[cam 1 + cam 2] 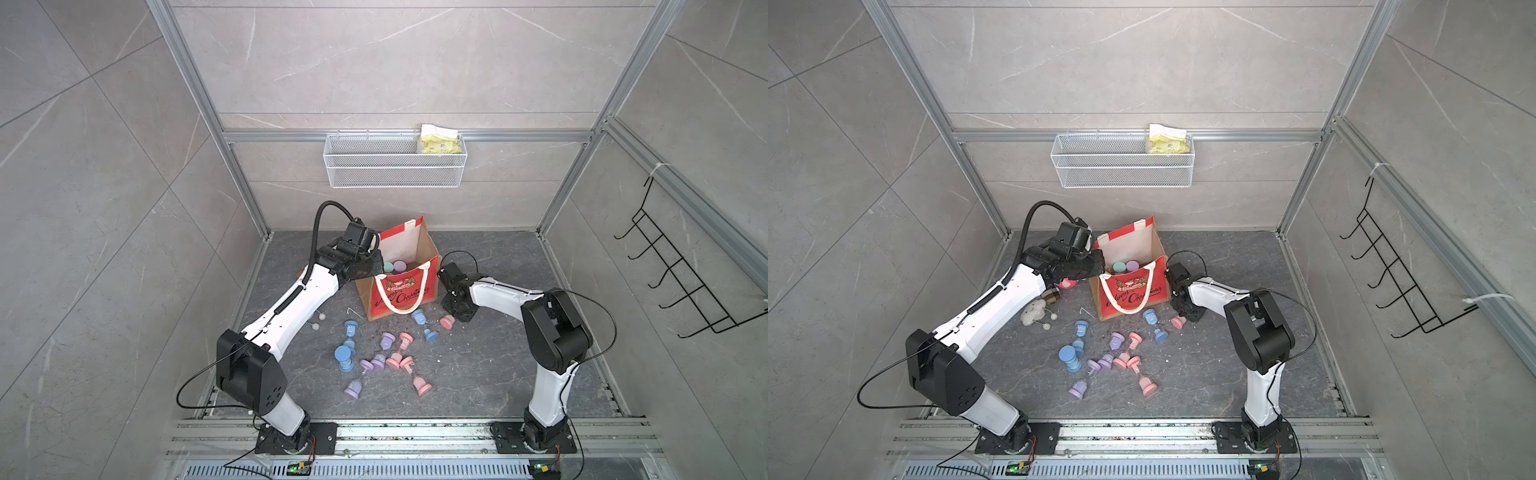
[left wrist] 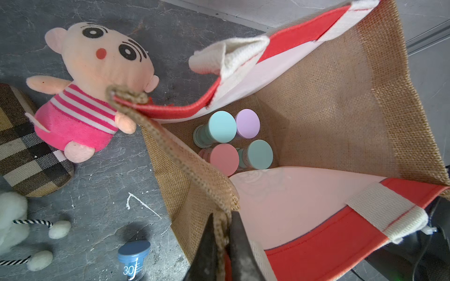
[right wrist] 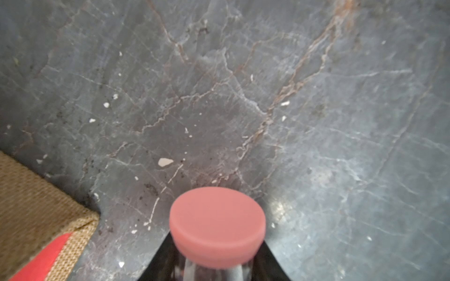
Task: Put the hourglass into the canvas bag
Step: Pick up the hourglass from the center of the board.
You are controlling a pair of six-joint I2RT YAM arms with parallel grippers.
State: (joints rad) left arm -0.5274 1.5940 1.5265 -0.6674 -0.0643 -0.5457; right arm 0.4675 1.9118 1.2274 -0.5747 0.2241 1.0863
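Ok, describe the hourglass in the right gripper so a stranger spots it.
Find the canvas bag with the red Christmas front. Off its front corner nearest the right arm is a pink hourglass. Alone among the pink ones, it is clamped in the right gripper.

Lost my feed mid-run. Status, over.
Left gripper shut on canvas bag rim, mouth held open. Right gripper shut on pink hourglass, outside the bag near its corner. Bag mouth unobstructed; four hourglasses already inside.

Pink hourglass (image 3: pixel 217 226) blurred, lower half cut off at wrist view's edge; right pincer (image 3: pixel 216 265) mostly cropped.
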